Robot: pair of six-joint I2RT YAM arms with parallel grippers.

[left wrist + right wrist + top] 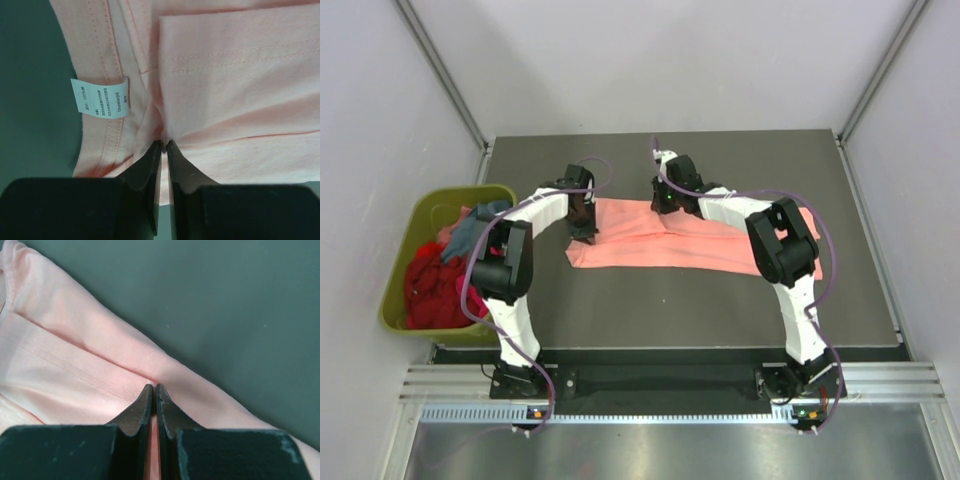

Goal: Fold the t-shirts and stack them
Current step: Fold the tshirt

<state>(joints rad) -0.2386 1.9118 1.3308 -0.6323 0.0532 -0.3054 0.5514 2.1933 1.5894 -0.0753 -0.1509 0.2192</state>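
Left gripper (164,144): fingers were drawn nearly together, with a fold of the salmon-pink t-shirt (235,90) pinched between them (white care label (100,98) lay just to the left in the wrist view). Right gripper (154,387): fingers were likewise tight on a fold along the same shirt's far edge, with the dark table (225,315) bare beyond. The shirt lay folded into a long band across the middle of the table, spanning both arms. The olive-green bin (395,275) stood off the table's left edge. It held a crumpled red t-shirt (430,290), with a teal-blue t-shirt (470,232) bunched on top.
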